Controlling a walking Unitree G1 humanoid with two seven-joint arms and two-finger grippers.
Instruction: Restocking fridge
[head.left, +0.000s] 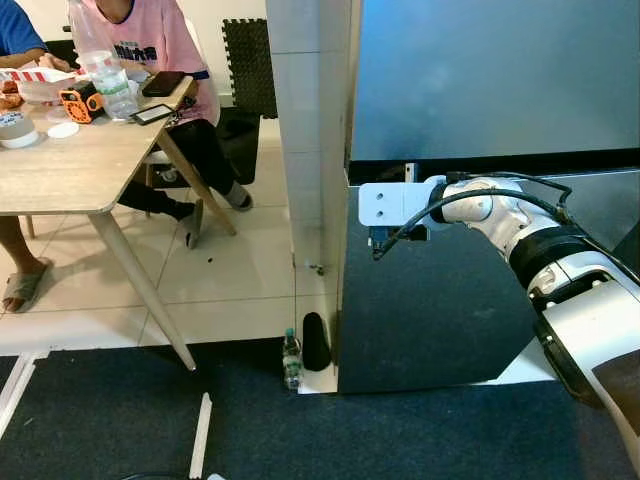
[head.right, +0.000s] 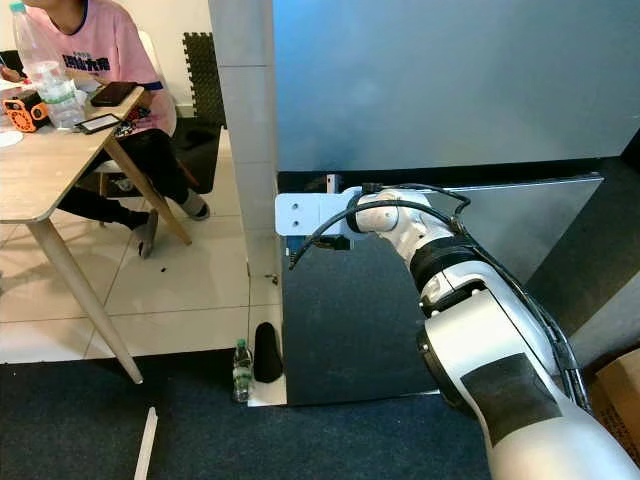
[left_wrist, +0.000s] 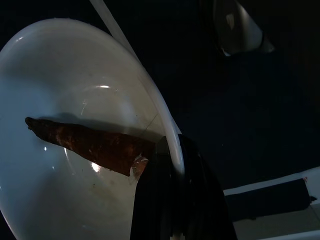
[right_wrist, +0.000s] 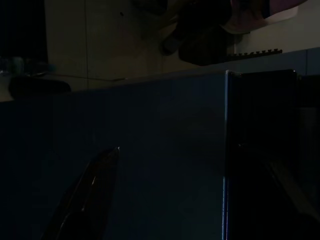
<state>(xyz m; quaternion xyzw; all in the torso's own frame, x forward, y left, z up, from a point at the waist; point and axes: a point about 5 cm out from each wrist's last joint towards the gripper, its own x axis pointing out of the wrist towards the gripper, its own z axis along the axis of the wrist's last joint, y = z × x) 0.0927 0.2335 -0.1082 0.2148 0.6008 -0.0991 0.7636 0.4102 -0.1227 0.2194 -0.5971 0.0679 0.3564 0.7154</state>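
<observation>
The right gripper (head.left: 375, 235) is reaching to the fridge door (head.left: 440, 310) at its top left corner; I cannot tell if its fingers are apart. The left gripper (left_wrist: 172, 200) is pinching a white plate (left_wrist: 60, 190) holding brown food (left_wrist: 90, 145). The plate could tip if pulling shakes the robot.

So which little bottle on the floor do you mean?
Find the tall dark fridge, then follow its left edge down to the floor. At that bottom corner stands a small clear plastic bottle with a green cap, upright beside a black rounded object; the bottle is the see-through one.
</observation>
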